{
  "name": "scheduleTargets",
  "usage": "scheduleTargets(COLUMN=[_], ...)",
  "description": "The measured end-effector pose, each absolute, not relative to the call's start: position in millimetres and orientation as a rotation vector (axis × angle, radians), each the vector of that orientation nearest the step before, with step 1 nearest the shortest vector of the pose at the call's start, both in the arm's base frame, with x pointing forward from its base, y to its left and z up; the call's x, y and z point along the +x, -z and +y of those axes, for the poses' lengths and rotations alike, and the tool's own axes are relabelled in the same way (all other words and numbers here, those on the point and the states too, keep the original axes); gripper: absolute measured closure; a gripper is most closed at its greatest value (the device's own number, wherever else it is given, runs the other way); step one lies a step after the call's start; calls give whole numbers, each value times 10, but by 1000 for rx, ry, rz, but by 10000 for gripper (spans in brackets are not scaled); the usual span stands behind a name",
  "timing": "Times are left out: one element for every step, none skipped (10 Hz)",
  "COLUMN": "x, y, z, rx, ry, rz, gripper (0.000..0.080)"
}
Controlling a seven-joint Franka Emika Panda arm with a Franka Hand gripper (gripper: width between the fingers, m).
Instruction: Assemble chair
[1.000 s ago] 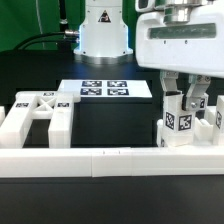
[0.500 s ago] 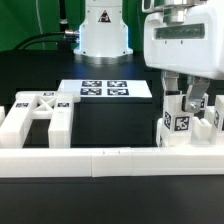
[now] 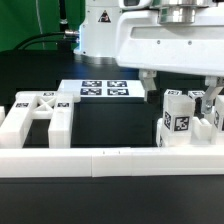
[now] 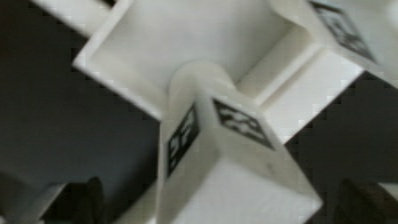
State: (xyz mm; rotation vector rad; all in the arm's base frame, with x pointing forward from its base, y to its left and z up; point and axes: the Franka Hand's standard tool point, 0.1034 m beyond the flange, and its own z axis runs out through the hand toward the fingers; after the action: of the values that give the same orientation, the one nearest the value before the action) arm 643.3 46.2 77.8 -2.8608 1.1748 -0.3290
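- My hand (image 4: pixel 228 203) hangs with its fingers spread wide, gripping nothing; a tagged upright chair piece (image 3: pixel 180 118) stands between and below them.
- That piece stands among other chair parts (image 3: pixel 207 122) just behind the border wall (image 3: pixel 100 160), toward the exterior view's right. I judge the wall braces them for joining.
- Further chair panels (image 3: pixel 38 112) sit against the same wall toward the exterior view's left, probably waiting their turn.

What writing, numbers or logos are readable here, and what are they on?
No words or numbers can be read.
Chair parts: black-and-white square tags, patterns only, no letters.
Marker board: the same kind of tags, no text.
Robot base: a small dark mark, too blurred to read.
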Motion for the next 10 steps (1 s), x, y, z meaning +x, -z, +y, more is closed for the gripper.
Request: scheduleTargets(x=[6432, 6433, 6434, 6436, 6438, 6436, 6438, 6439, 6439, 6439], y=[-772, -773, -773, -773, -768, -766, -768, -767, -767, -767], z=[466, 465, 464, 462, 464, 481, 483, 479, 476, 476], rx=[-2905, -2971, -3023, -3079, -3119, -3133, -3162, -3179, -3179, -3179], ry=[331, 336, 338, 339, 339, 339, 342, 343, 343, 343], rz=[1082, 935, 798, 633, 507, 457, 341, 261, 264, 266], gripper=[151, 151, 151, 151, 151, 151, 151, 151, 151, 300])
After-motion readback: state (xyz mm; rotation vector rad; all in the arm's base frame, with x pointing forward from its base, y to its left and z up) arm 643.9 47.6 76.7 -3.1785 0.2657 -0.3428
